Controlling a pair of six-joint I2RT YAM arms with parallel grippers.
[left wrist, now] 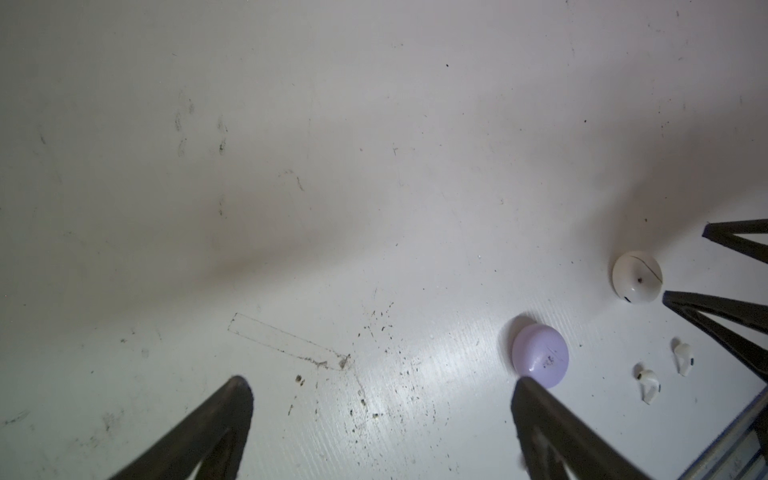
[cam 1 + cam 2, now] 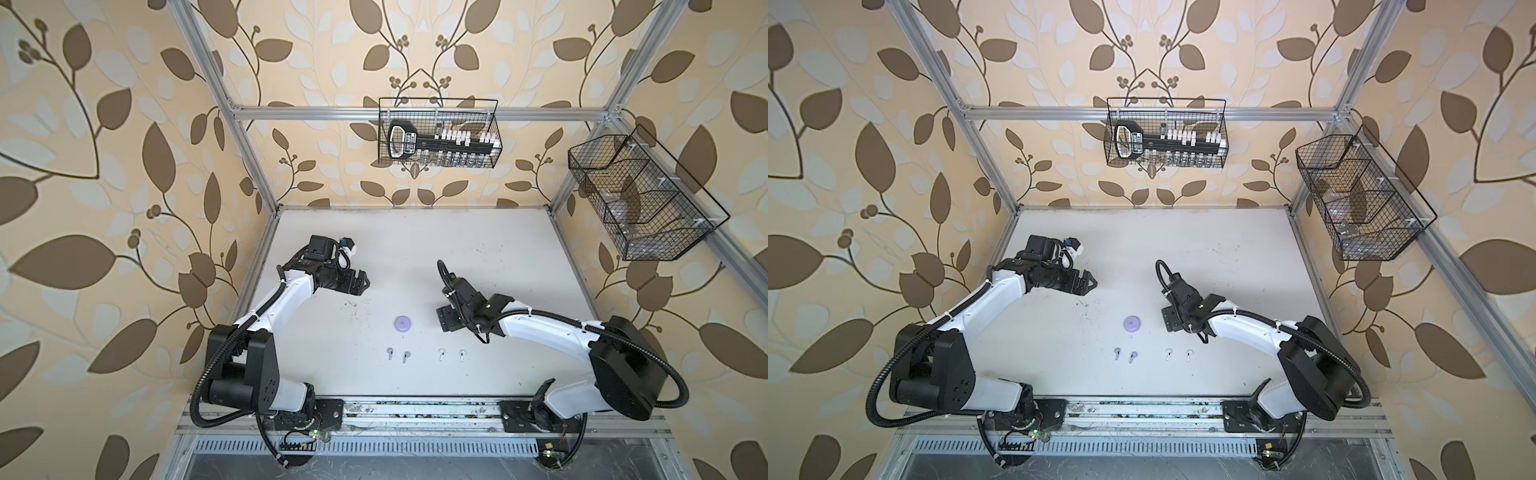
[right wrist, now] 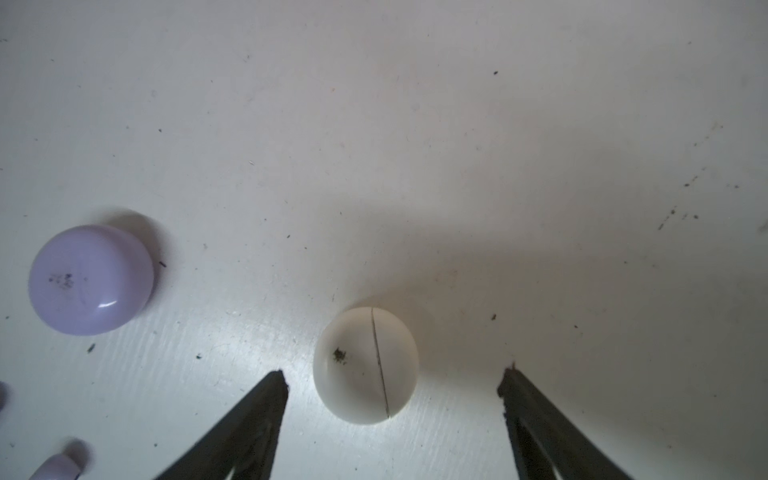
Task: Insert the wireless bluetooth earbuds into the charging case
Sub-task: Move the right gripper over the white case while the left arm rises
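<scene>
As I look down through both top views, the lilac charging case [image 2: 402, 323] [image 2: 1133, 324] sits closed on the white table [image 2: 415, 249], between the two arms. Nearer the arm bases, the lilac earbuds [image 2: 390, 353] [image 2: 1116, 353] and the white earbuds [image 2: 440, 353] [image 2: 1168, 353] lie in a loose row of four, all apart from the case. The left gripper [image 2: 365, 282] [image 2: 1094, 284] hangs toward the back of the table with its fingers spread. The right gripper [image 2: 442, 318] [image 2: 1169, 319] points down just right of the lilac case, and from up here I cannot read its fingers.

On the left wrist camera, my left gripper [image 1: 382, 382] shows both fingers wide apart over scuffed, bare table. The lilac case [image 1: 540, 355] appears just past one fingertip. Farther off, the white charging case [image 1: 637, 277] lies beside the other arm's dark fingers [image 1: 706, 307], with both white earbuds [image 1: 648, 380] near it.

On the right wrist camera, the right gripper [image 3: 392, 378] has its fingers [image 3: 266, 399] parted on either side of the white case [image 3: 365, 365], neither one touching it. A thin seam line crosses that case. The lilac case [image 3: 91, 280] rests well off to one side, and one lilac earbud [image 3: 58, 467] peeks in at the frame's edge.
</scene>
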